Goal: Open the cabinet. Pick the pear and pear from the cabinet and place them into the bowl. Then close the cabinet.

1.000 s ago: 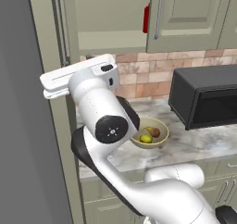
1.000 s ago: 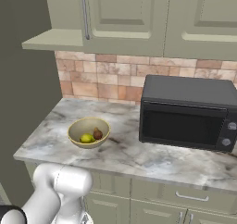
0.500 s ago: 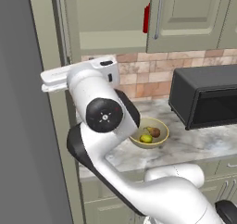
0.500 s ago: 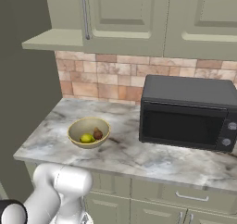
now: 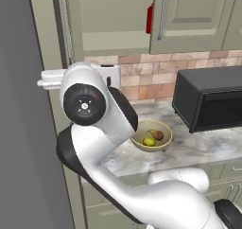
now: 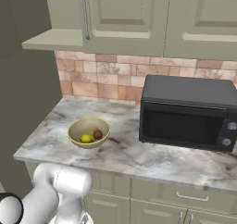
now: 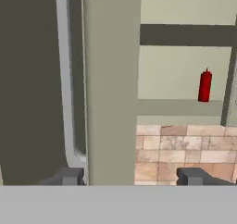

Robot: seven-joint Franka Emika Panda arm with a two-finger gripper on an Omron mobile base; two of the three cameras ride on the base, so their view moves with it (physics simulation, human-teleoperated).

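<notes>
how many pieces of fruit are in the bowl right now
2, both inside the bowl on the counter: a yellow-green pear toward the front, and a brownish pear beside it, toward the microwave. More could be hidden behind the bowl's near wall.

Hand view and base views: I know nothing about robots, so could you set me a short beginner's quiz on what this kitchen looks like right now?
1. True or false: the bowl holds two small fruits.
2. What stands on the shelf inside the cabinet? A) a red bottle B) a white mug C) a stack of plates
3. Fill in: in the hand view, the fingers stand ____, one on each side of the open door's edge.

Key: 1 true; 2 A; 3 apart.
</notes>
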